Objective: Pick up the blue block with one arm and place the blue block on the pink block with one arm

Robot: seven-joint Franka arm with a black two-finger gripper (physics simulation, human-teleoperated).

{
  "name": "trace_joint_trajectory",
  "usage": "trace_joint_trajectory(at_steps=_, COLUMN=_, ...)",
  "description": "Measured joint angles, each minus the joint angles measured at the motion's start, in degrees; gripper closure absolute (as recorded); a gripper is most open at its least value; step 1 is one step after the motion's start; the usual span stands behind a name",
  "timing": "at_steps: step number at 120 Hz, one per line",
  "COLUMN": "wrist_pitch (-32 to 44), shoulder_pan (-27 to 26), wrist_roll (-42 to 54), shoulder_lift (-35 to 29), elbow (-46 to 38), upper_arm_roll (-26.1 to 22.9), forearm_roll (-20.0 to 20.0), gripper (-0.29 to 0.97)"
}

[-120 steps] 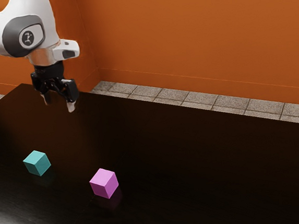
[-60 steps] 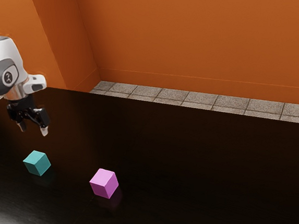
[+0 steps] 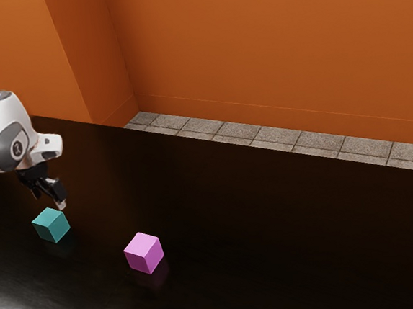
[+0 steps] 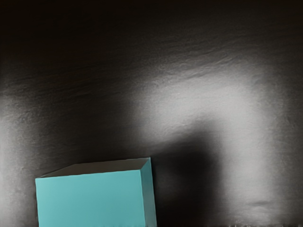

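The blue block [image 3: 51,224], a teal cube, rests on the black table [image 3: 270,221] near the exterior view's left. My gripper [image 3: 53,200] hangs just above it, slightly toward the wall side, open and holding nothing. In the wrist view the blue block [image 4: 94,198] lies close under my hand with its top face toward the camera. The pink block [image 3: 143,252] stands on the table to the right of the blue block and nearer the front, well apart from it.
Orange walls [image 3: 269,48] and a strip of grey floor tiles [image 3: 299,140] run behind the table's far edge. The glossy tabletop [image 4: 180,104] shows a pale reflection beside the blue block.
My arm has swung to the exterior view's left and come down, from high above the table to just over the blue block. Both blocks have stayed put.
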Motion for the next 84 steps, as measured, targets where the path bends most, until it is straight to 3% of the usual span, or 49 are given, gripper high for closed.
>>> trace_joint_trajectory(at_steps=43, wrist_pitch=3.25, shoulder_pan=0.55, wrist_roll=7.53, shoulder_lift=1.49, elbow=-1.75, upper_arm_roll=2.09, forearm_roll=-4.03, gripper=0.0)
trace_joint_trajectory(at_steps=84, wrist_pitch=5.2, shoulder_pan=0.81, wrist_roll=12.23, shoulder_lift=3.47, elbow=-2.5, upper_arm_roll=2.49, forearm_roll=-5.52, gripper=0.0)
